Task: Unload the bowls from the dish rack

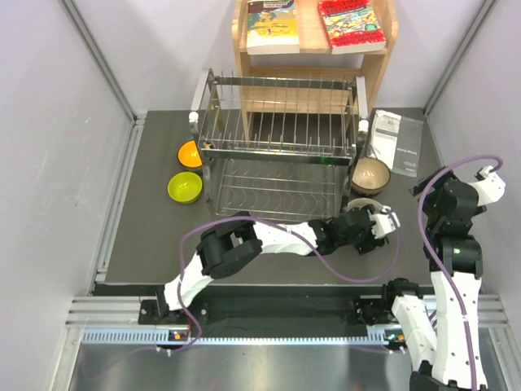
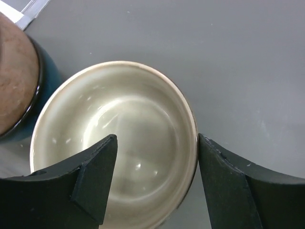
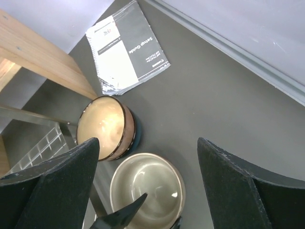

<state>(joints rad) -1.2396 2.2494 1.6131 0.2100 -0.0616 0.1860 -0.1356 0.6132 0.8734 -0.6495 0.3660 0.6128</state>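
Note:
The silver wire dish rack [image 1: 281,147] stands mid-table, and no bowl shows in it. An orange bowl [image 1: 190,153] and a lime bowl [image 1: 185,186] sit on the table to its left. Right of it sits a tan bowl [image 1: 370,174] [image 3: 102,126] with a teal outside. Just in front of that one, a cream-white bowl [image 2: 119,138] [image 3: 147,188] rests on the table. My left gripper [image 2: 157,138] [image 1: 368,213] is open astride its rim, one finger inside and one outside. My right gripper [image 3: 147,143] [image 1: 425,186] hangs open to the right of both bowls, holding nothing.
A setup booklet [image 3: 126,47] [image 1: 397,140] lies on the table behind the tan bowl. A wooden shelf [image 1: 313,61] with books stands behind the rack. Grey walls close in left and right. The left arm stretches across the front of the rack.

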